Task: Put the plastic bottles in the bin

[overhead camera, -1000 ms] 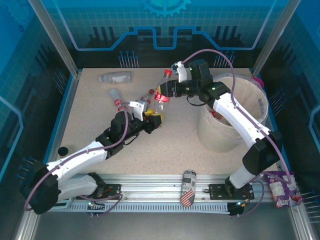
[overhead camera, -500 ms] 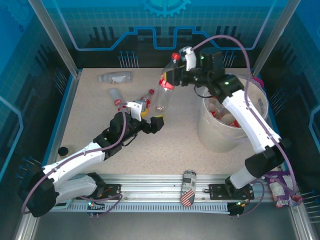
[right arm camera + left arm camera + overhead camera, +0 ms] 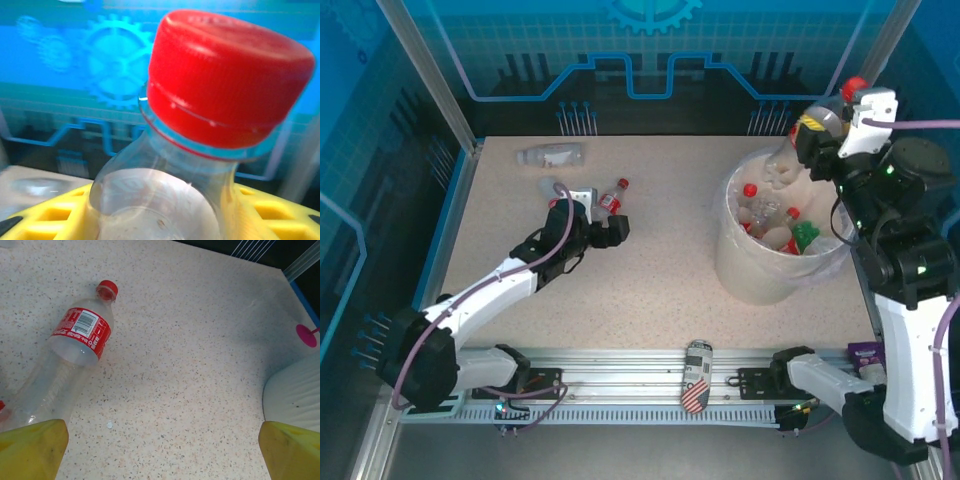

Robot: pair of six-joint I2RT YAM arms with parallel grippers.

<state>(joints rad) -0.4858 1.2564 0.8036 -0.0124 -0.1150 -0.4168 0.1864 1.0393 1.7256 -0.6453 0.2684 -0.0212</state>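
From above. No longer meeting over one bottle at the middle of the tabletop (image 3: 660,295), as a second ago. Swung up and far right with the right tool (image 3: 818,132), clamped on the neck of a clear bottle (image 3: 782,172). Held tilted, red cap (image 3: 855,86) uppermost, base hanging over the far rim of the bin (image 3: 760,275). Reared high on a near-upright arm, wrist turned back to the left. Already inside the bin: several red-capped bottles (image 3: 752,192) and a green bottle (image 3: 806,236). Let go with the left tool (image 3: 610,228), now spread wide and gripping nothing. Drawn back left, low over the tabletop on an arm stretched diagonally from its base. Just beside it, a cluster of bottles (image 3: 612,196) lying flat; farther back and well apart, a pale-labelled bottle (image 3: 550,155). By the near rail, a flag-patterned can (image 3: 696,378), in the same spot as before.

Left wrist. Looking down between two yellow fingertips (image 3: 32,450) at the bottom corners, far apart, with only speckled tabletop between. Ahead and left, a red-labelled bottle (image 3: 75,350) lying on its side, cap pointing away. At the right edge, the bin's pale wall.

Right wrist. Close against the clear bottle's neck, pinched between yellow pads (image 3: 55,215) on both sides, red cap standing just above.
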